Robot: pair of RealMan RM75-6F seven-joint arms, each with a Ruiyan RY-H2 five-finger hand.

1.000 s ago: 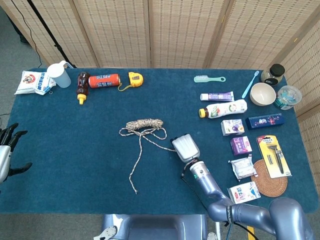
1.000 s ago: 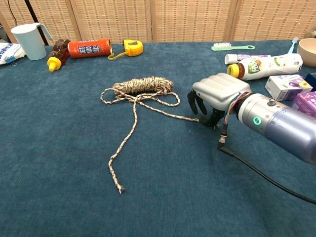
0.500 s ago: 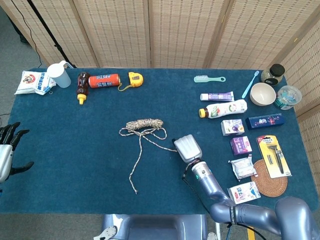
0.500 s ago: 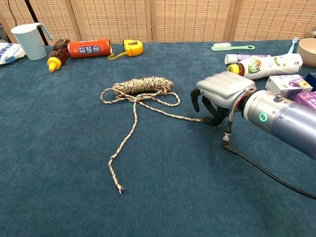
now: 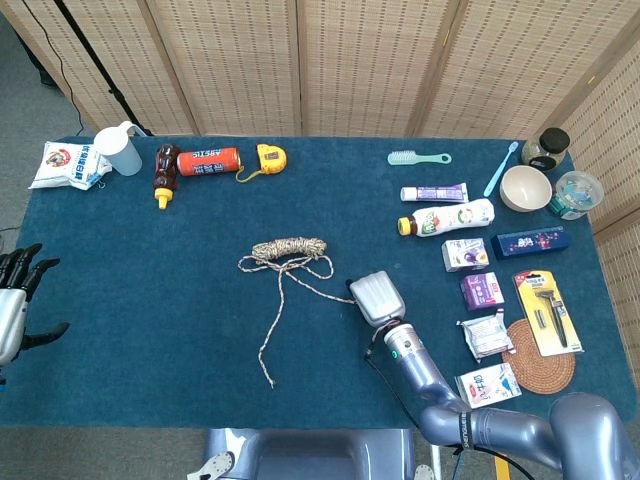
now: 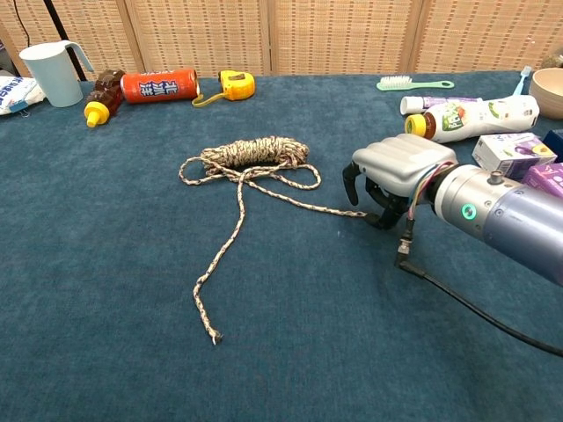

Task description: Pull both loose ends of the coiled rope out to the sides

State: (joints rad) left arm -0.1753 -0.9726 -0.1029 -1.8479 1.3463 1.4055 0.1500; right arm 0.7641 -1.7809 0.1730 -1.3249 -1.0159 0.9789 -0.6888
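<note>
Chest view: rope (image 6: 255,154) end reaches under the right robot hand (image 6: 387,176).

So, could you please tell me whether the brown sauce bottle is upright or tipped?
Tipped: the brown sauce bottle lies flat on the table.

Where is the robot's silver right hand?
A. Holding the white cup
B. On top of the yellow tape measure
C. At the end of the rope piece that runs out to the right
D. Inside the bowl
C: the silver right hand sits with its fingers curled down at the right-hand end of the speckled beige rope, on the blue table.
</note>
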